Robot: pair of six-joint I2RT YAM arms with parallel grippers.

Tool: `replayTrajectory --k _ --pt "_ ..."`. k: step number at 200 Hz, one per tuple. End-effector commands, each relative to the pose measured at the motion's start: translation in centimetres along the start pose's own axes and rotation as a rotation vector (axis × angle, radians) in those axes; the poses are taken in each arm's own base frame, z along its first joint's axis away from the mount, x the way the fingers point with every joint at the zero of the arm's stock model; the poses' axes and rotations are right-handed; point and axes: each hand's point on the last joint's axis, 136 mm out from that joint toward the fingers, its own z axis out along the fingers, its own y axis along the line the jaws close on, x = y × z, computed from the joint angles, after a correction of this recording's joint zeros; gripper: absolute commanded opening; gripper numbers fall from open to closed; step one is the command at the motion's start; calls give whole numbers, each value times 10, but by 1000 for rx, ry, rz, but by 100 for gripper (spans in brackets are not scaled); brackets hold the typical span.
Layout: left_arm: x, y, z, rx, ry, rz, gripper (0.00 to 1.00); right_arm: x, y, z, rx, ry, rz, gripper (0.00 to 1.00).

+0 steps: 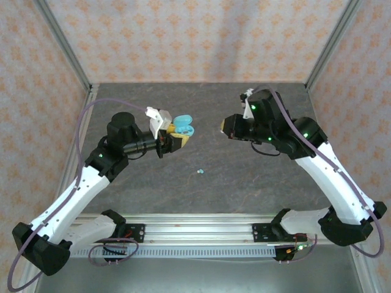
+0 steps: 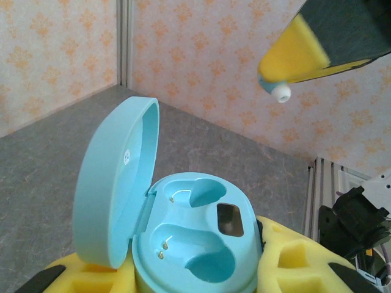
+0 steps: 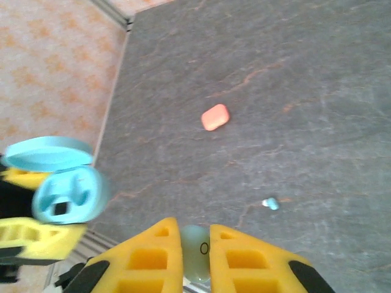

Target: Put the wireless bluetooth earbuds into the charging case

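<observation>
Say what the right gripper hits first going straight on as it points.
Probably the open teal case in the left gripper, facing the right gripper; it sits slightly off-line, so a miss is possible.

There are one teal case (image 2: pixel 113 183), one coral case (image 3: pixel 215 116) and two teal earbuds (image 3: pixel 270 203) (image 3: pixel 194 247).

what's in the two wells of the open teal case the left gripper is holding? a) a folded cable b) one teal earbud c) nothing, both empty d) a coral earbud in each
c: the left wrist view shows both wells of the teal charging case in the left gripper bare, with just contact pins. One teal earbud is pinched in the right gripper and a second teal earbud lies on the table.
</observation>
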Motion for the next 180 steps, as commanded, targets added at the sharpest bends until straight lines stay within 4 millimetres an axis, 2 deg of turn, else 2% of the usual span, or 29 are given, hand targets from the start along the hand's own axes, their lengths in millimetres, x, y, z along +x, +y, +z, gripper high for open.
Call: replayTrajectory --k 1,29,60,110,180 --pt "-22 -11 -2 30 -66 85 0 -5 26 6 -32 -15 -14 14" --pt "-19 -12 0 27 -59 87 0 -1 61 19 -78 17 -79 14" --pt "-20 -12 0 17 -61 94 0 0 78 33 -73 45 -126 14" --pt "-20 -12 -3 3 -66 103 0 7 89 49 -63 88 -165 14" --pt "-21 -12 -3 -8 -67 111 0 17 88 55 -35 123 -181 15"
